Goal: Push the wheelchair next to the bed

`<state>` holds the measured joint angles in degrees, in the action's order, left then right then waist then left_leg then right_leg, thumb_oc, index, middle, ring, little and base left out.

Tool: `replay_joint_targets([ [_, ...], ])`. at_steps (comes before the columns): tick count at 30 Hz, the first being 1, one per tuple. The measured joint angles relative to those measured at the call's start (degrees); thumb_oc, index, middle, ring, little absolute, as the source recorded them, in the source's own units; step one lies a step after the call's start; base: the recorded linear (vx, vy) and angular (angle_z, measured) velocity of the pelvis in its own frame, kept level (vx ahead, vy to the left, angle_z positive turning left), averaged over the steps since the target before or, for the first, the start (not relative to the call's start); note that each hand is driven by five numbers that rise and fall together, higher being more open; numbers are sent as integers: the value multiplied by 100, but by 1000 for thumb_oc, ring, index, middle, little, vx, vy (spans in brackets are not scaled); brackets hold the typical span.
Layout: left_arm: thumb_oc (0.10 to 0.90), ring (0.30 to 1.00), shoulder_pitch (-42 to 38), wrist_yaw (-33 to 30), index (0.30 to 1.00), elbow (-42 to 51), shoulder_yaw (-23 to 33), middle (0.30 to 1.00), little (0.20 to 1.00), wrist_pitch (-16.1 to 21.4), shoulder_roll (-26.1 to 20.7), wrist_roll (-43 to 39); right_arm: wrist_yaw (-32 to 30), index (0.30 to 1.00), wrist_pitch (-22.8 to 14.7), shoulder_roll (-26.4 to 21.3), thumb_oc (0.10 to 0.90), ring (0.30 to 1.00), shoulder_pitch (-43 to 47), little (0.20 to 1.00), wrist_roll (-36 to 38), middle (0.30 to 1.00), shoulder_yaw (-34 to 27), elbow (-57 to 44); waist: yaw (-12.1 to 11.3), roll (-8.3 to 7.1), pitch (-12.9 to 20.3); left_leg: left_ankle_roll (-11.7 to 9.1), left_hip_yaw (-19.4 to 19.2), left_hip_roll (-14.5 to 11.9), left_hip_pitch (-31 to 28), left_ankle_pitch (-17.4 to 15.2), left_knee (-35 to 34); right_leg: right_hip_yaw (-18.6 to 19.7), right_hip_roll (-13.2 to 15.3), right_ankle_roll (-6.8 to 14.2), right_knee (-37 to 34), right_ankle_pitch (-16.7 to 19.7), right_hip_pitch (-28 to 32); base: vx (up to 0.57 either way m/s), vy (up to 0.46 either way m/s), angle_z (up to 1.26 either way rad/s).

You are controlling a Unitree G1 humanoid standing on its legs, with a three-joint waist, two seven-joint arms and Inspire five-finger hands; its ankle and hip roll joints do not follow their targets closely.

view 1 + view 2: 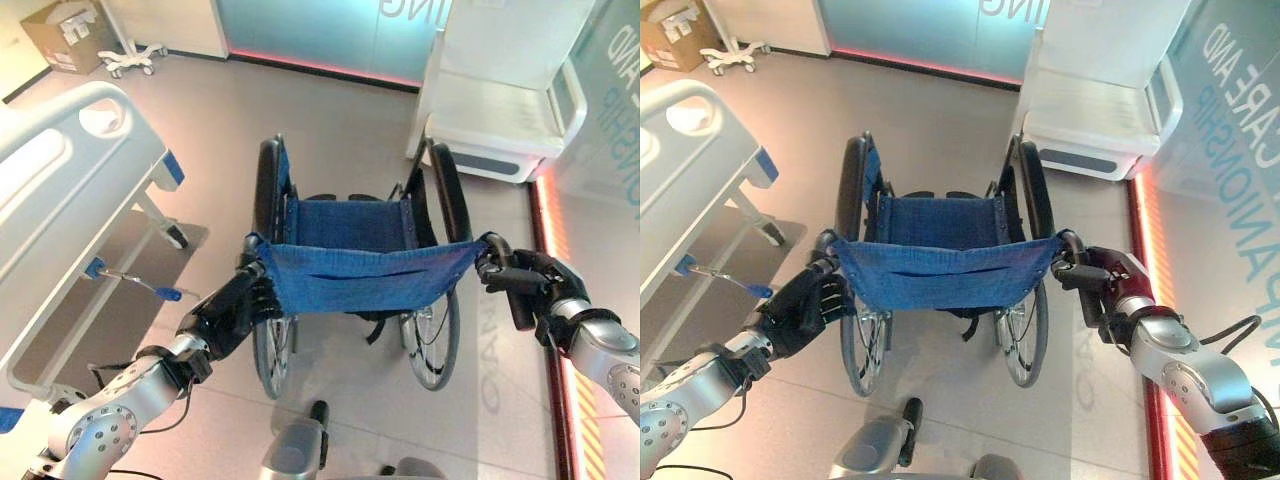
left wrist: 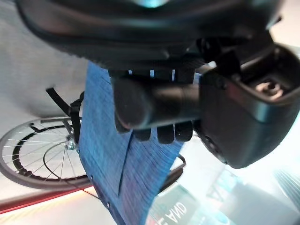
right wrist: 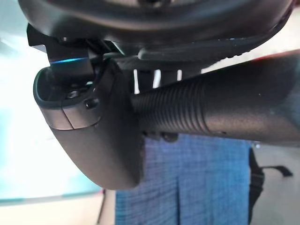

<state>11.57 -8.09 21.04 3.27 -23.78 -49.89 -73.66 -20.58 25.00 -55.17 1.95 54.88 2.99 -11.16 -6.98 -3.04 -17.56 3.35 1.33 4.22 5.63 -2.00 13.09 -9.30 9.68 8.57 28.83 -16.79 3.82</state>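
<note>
Left eye view: I have the wheelchair (image 1: 360,270) dead ahead, bed (image 1: 70,190) at ten o'clock. Left wrist view: left robot hand (image 2: 187,108) wraps its push handle. Right wrist view: right robot hand (image 3: 93,122) clasps the ribbed grip (image 3: 206,108), ready for steering.

Silver-grey arms, dark-fingered hands (image 1: 232,310).

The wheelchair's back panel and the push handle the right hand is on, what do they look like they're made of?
The back panel looks like blue woven fabric, matte, with visible stitch lines and a slight sag. The push handle under the right hand seems to be a black rubber or soft plastic grip, judging by its fine ribbing and dull sheen.
</note>
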Motion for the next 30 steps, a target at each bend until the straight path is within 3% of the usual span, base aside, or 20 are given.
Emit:
replay_joint_targets([
  [1, 400, 300, -76, 2, 300, -60, 0, 300, 300, -24, -6, 83, -49, 300, 1, 68, 400, 300, 67, 300, -3, 300, 37, 13, 8, -17, 10, 27, 138, 36, -112, 82, -147, 151, 4, -45, 412, -20, -276, 313, 10, 8],
  [3, 400, 300, -88, 1, 300, -106, 55, 300, 300, -28, -87, 132, -54, 300, 1, 172, 400, 300, 165, 300, -42, 300, 63, -21, 17, -3, 6, -32, 506, 21, -285, 201, -419, 290, -234, -267, 254, -138, -458, 264, -48, -12],
  [5, 400, 300, -151, 45, 300, -324, 131, 300, 300, -25, 65, 146, -53, 300, 1, 169, 400, 300, 451, 300, -49, 300, 225, -27, -3, 264, -22, -82, 1024, -144, -378, 194, -623, 270, -579, -463, -359, -185, -740, 207, -110, -43],
  [6, 400, 300, -287, 49, 300, -574, 122, 300, 300, -18, 259, 150, -52, 300, 0, 149, 400, 300, 743, 300, -69, 300, 313, -26, 7, 532, -63, -150, 1191, -372, -372, 162, -653, 291, -825, -547, -473, -78, -1133, 296, -151, -11],
  [7, 400, 300, -420, 49, 300, -708, 80, 300, 300, -19, 246, 151, -50, 300, -2, 177, 400, 300, 870, 300, -118, 300, 336, -86, 90, 664, -83, -233, 1282, -416, -285, 213, -595, 466, -901, -395, -1021, 296, -1250, 330, -162, 31],
  [8, 400, 300, -483, 55, 300, -731, 40, 300, 300, -19, 165, 151, -51, 300, -2, 174, 400, 300, 879, 300, -121, 300, 347, -125, 200, 599, -76, -254, 1323, -332, -238, 194, -555, 607, -793, -328, -1453, 555, -1202, 507, -240, 100],
  [9, 400, 300, -602, 42, 300, -837, -30, 300, 300, 30, 165, 174, -51, 300, -8, 176, 400, 300, 882, 300, -156, 300, 343, -143, 348, 490, -81, -395, 1415, -188, -220, 41, -508, 530, -561, -388, -1819, 1461, -972, 410, -193, 106],
  [10, 400, 300, -650, 14, 300, -879, -114, 300, 300, 73, 206, 198, -51, 300, -7, 196, 400, 300, 887, 300, -211, 300, 349, -94, 432, 506, -87, -351, 1247, -215, -244, -34, -408, 338, -520, -433, -1725, 1387, -905, 494, -228, 117],
  [11, 400, 300, -730, -20, 300, -883, -208, 300, 300, 97, 192, 198, -51, 300, 11, 263, 400, 300, 886, 300, -279, 300, 348, 34, 525, 292, -208, -232, 626, -48, -294, -300, 253, 104, -197, -441, -1125, 1074, -892, 548, -235, 89],
  [12, 400, 300, -671, -57, 300, -863, -269, 300, 300, 97, 212, 202, -50, 300, 69, 250, 400, 300, 837, 300, -279, 300, 343, 73, 596, 211, -252, -178, 272, 91, -470, -453, 639, 161, -49, -369, -475, 838, -1005, 608, -246, 87],
  [13, 400, 300, -537, -50, 300, -678, -250, 300, 300, 94, 194, 202, -22, 300, 118, 122, 400, 300, 780, 300, -258, 300, 240, 1, 704, 432, -254, 17, 492, -72, -774, -907, 449, 295, -215, -246, 295, 612, -1333, 509, -194, 60],
  [16, 400, 300, -338, -10, 300, -553, -133, 300, 300, 70, 153, 202, 79, 300, 289, 146, 400, 300, 662, 300, -208, 300, 160, -148, 787, 152, -310, -153, 792, -113, -978, -962, 218, 876, -480, -199, -274, 630, -1412, 483, -197, 49],
  [18, 400, 300, -260, -13, 300, -555, -37, 300, 300, -25, 166, 198, 93, 300, 300, 150, 400, 300, 461, 300, -62, 300, 130, -240, 850, 125, -273, -390, 1105, -326, -1045, -1083, 212, 778, -728, -525, -880, 989, -1060, 492, -239, 62],
  [20, 400, 300, -222, -24, 300, -534, 35, 300, 300, -114, 144, 201, 93, 300, 389, 171, 400, 300, 443, 300, -42, 300, 141, -247, 843, 152, -175, -648, 1079, -500, -977, -1082, 510, 527, -893, -702, -1055, 880, -908, 344, -208, 58],
  [21, 400, 300, -241, -22, 300, -517, 80, 300, 300, -120, 147, 199, 93, 300, 390, 163, 400, 300, 473, 300, -41, 300, 129, -258, 828, 115, -173, -733, 974, -474, -685, -1057, 995, 462, -888, -825, -1042, 861, -942, 334, -215, 42],
  [22, 400, 300, -251, -20, 300, -510, 112, 300, 300, -120, 172, 198, 93, 300, 421, 166, 400, 300, 534, 300, -41, 300, 131, -236, 748, 82, -173, -983, 914, -396, -282, -897, 1797, 418, -899, -891, -1031, 786, -935, 269, -175, 20],
  [24, 400, 300, -244, -11, 300, -493, 114, 300, 300, -211, 285, 198, 92, 300, 498, 162, 400, 300, 546, 300, -46, 300, 73, -230, 522, 83, -165, -1292, 906, -170, 497, -71, 3245, 470, -864, -1004, -1094, 805, -800, 368, -170, -5],
  [25, 400, 300, -203, -11, 300, -494, 114, 300, 300, -263, 332, 197, 92, 300, 509, 159, 400, 300, 561, 300, -46, 300, 60, -232, 450, 132, -154, -1158, 907, -80, 784, 83, 3655, 456, -895, -1116, -1187, 741, -681, 427, -141, 0],
  [27, 400, 300, -158, -12, 300, -491, 122, 300, 300, -335, 393, 192, 92, 300, 547, 159, 400, 300, 561, 300, -47, 300, 50, -235, 355, 132, -153, -886, 656, -10, 922, -111, 3566, 545, -964, -1117, -1354, 761, -500, 428, -51, 3],
  [30, 400, 300, 65, 29, 300, -475, 127, 300, 300, -360, 397, 133, 88, 300, 631, 169, 400, 300, 587, 300, -48, 300, 128, -214, 237, 138, -147, -705, 36, -47, 867, -227, 2016, 867, -1138, -1178, -1815, 822, 12, 488, 48, -2],
])
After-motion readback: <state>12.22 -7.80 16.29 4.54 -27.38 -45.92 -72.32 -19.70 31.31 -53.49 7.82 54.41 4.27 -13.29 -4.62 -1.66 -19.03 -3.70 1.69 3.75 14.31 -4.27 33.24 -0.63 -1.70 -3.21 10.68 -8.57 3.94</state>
